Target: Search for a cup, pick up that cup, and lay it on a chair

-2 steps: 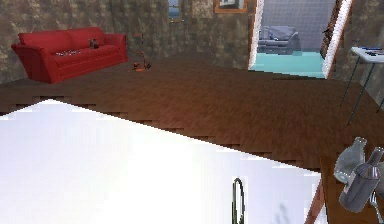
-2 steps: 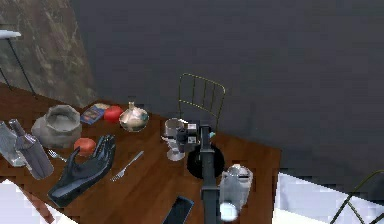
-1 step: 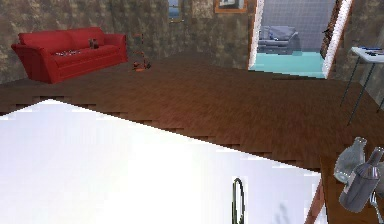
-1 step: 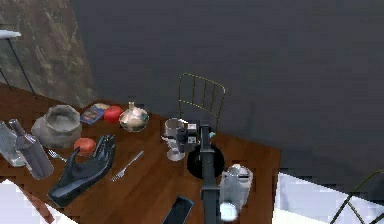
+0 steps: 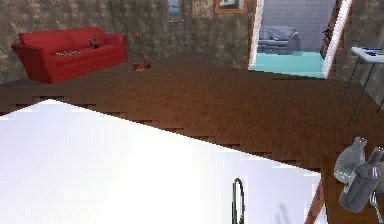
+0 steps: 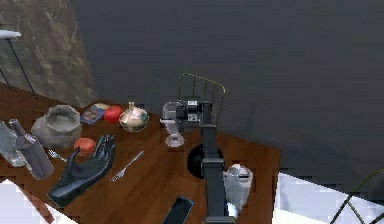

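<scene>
- Grey stemmed cup (image 6: 174, 134) upright on brown wooden counter (image 6: 150, 182), right at the tool (image 6: 178, 112), by its finger end.
- Cannot tell tool's finger state, nor any hold on the cup.
- Thin-framed metal chair (image 6: 205, 88) just beyond.

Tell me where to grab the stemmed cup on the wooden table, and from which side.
Probably the bowl of the stemmed cup, above its thin stem, approached level from the side where the gripper is. It stands upright on a small foot, so pushing from above could tip it.
</scene>
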Tool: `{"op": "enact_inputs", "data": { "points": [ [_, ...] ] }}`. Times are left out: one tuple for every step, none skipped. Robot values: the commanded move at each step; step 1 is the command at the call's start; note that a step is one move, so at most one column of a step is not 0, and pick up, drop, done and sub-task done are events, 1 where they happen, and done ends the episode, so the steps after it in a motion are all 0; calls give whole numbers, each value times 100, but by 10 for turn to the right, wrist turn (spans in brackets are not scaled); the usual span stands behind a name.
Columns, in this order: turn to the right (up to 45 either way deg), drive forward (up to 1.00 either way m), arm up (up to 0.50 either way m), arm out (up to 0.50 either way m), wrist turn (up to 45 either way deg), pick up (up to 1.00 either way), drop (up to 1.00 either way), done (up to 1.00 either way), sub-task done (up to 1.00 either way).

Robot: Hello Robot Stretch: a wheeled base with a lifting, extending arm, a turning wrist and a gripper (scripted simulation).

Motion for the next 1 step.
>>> {"op": "enact_inputs", "data": {
  "points": [
    [0, 0, 22, 0, 0, 0, 0, 0, 0]
  ]
}}
